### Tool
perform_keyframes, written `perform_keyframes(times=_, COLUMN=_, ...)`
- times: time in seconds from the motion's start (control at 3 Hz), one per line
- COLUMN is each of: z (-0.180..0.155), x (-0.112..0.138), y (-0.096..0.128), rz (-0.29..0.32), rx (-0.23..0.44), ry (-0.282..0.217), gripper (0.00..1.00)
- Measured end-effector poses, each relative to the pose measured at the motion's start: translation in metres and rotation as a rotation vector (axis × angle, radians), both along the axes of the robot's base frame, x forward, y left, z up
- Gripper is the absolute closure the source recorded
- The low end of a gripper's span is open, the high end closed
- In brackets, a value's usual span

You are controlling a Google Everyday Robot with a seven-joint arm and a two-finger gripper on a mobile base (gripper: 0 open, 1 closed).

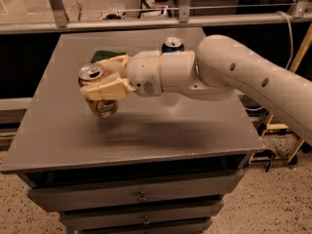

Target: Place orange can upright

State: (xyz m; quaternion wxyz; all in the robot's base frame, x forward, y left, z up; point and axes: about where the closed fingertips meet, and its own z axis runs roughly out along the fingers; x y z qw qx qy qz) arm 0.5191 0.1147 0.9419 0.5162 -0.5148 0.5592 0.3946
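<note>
One shiny orange-gold metal drink can [103, 107] with a silver top and pull tab hangs in the grasp of the robot's single cream-coloured two-finger gripper [96, 78]. It is over the left half of the grey flat-topped metal table [63, 130]. The two fingers are clamped on the can's upper body. One finger [109, 87] crosses the side facing the camera, and the other [115, 61] lies along the far side. The can stands nearly upright with a slight tilt. Its silver top faces up and a little to the camera's left, and its wrinkled lower body shows below the front finger. The base appears to be just clear of the tabletop, though contact cannot be ruled out. A soft shadow lies on the surface below and to the camera's right of the can.

The one thick white robot arm [253, 79] reaches in from the camera's right, crossing above the table's right half.

Behind the wrist, near the table's far edge, stands one blue drink can [172, 45]. It is upright, and only its upper part shows over the arm. One dark green flat object [103, 55] lies on the table just behind the gripper. What it is cannot be told.

Under the tabletop are stacked grey drawer fronts, and two small round metal drawer knobs [142, 197] show, one above the other.
</note>
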Motion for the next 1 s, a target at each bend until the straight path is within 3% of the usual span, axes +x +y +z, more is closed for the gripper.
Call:
perform_keyframes(times=0.33, z=-0.011, x=-0.001, y=-0.002, rz=-0.013, rx=0.016, ry=-0.013, gripper=1.0)
perform_keyframes(times=0.67, z=-0.025, x=-0.002, y=-0.006, rz=-0.019, rx=0.017, ry=-0.005, gripper=0.83)
perform_keyframes(times=1.0, z=-0.035, x=-0.004, y=-0.008, rz=-0.022, rx=0.011, ry=0.002, gripper=0.59)
